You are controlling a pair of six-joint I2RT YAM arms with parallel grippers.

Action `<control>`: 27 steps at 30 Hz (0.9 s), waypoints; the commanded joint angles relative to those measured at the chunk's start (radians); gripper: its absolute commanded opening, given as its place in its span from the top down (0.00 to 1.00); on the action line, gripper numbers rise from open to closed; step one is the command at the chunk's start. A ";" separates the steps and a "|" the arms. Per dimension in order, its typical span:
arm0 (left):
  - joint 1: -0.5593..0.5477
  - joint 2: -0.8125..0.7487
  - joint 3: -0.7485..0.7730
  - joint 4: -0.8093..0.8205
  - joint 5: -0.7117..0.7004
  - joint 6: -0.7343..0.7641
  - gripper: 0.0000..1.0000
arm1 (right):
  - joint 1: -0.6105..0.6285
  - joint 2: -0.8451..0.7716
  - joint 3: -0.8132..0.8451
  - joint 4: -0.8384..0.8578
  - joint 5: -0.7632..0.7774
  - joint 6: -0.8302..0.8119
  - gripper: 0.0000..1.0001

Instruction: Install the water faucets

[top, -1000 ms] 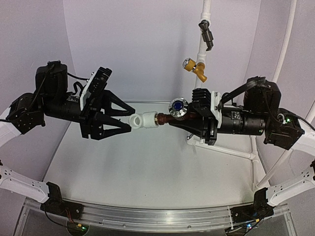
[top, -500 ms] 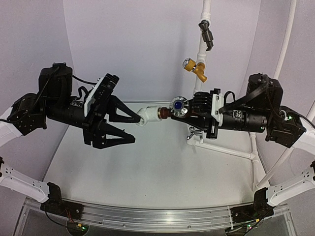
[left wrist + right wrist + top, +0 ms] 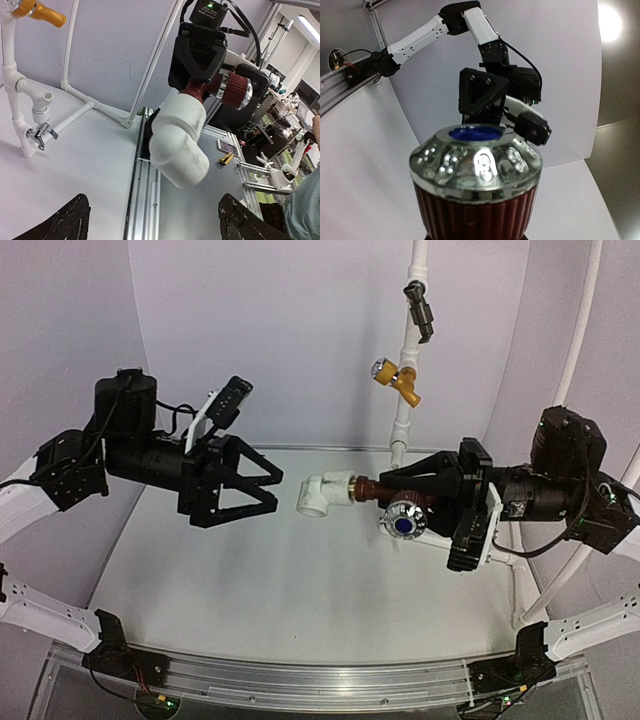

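A white pipe frame (image 3: 402, 430) (chrome fitting (image 3: 40, 134) at its foot) stands on the white table (image 3: 250, 580).

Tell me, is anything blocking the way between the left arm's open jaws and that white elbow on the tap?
Nothing visible. Only open air separates the left gripper, jaws spread, from the white elbow, which the right gripper holds out by the faucet.

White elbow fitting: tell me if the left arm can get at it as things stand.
Probably yes. The left end effector is open and faces the elbow fitting across a bare gap, with nothing between them. The right end effector holds the faucet with the fitting turned toward the left one.
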 commanded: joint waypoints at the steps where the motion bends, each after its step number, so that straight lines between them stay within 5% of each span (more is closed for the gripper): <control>1: 0.022 0.063 0.024 0.098 0.222 -0.170 0.12 | -0.001 -0.015 -0.015 0.077 -0.091 -0.164 1.00; 15: 0.020 0.153 0.010 0.304 0.439 -0.251 0.28 | 0.000 0.051 0.033 0.091 -0.108 -0.116 1.00; 27: 0.013 0.220 0.054 0.252 0.475 -0.237 0.35 | 0.000 0.082 0.067 0.138 -0.066 0.016 1.00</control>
